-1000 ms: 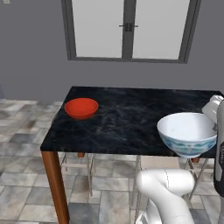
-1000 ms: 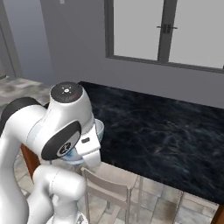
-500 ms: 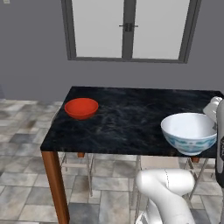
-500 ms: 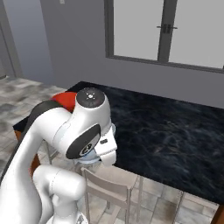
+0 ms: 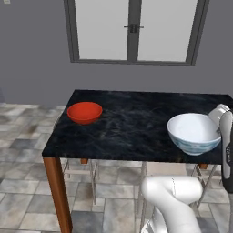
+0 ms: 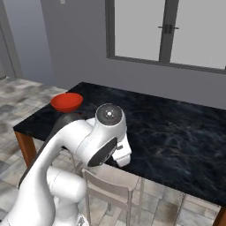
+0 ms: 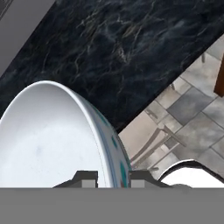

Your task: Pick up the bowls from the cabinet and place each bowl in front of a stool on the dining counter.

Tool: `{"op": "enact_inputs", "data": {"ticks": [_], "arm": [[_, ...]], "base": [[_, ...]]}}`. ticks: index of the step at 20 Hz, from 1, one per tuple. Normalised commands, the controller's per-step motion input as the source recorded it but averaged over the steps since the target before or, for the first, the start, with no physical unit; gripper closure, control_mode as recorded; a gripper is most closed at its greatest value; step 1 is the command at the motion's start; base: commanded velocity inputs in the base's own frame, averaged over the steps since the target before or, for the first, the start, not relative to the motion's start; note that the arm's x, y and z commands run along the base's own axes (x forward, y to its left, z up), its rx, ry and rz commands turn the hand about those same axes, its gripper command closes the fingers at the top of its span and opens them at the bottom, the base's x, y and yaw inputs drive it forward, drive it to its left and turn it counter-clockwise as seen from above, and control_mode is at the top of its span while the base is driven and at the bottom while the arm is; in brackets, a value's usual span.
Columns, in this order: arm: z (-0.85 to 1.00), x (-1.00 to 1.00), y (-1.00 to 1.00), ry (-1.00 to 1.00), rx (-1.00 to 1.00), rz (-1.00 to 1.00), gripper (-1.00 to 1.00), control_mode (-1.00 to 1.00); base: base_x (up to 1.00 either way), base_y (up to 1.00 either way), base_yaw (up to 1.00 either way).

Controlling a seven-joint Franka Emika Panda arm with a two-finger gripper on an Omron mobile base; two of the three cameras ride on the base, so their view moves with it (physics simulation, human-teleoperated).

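Over the last second the round white bowl with the blue-green patterned outside [image 5: 194, 133] has shifted slightly toward 12 o'clock in the left base view, near the right end of the rectangular black marble dining counter with grey veins [image 5: 132, 123]. The room behind stays put, so the arm is carrying it, not the base driving. The two-finger gripper [image 7: 113, 178] is pinched tight on the bowl's rim, one dark finger inside the wall and one outside, as the hand view shows.

That travel likely brings the bowl toward a spot in front of the pale beige stool on thin grey legs [image 7: 141, 138], which in the hand view lies just past the counter edge at about 4 o'clock of the bowl. Whether the bowl touches the top yet is not clear.

Count: two bowls. The plain glossy red round bowl [image 5: 84, 112] already rests near the counter's 9 o'clock corner, well apart from the white one. One counter.
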Motion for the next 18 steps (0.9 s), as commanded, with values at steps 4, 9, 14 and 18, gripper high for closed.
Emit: {"op": "enact_inputs", "data": {"ticks": [4, 9, 14, 18], "arm": [[-0.31, 0.54, -0.22, -0.12, 0.01, 0.00, 1.00, -1.00], [-0.11, 0.36, -0.25, 0.00, 0.04, 0.00, 1.00, -1.00], [-0.15, 0.37, -0.16, 0.00, 0.05, 0.00, 1.00, -1.00], [-0.21, 0.37, -0.06, 0.00, 0.01, 0.00, 1.00, -1.00]], "base": [[0.00, 0.00, 0.00], [0.00, 0.00, 0.00], [0.00, 0.00, 0.00], [0.00, 0.00, 0.00]]}}
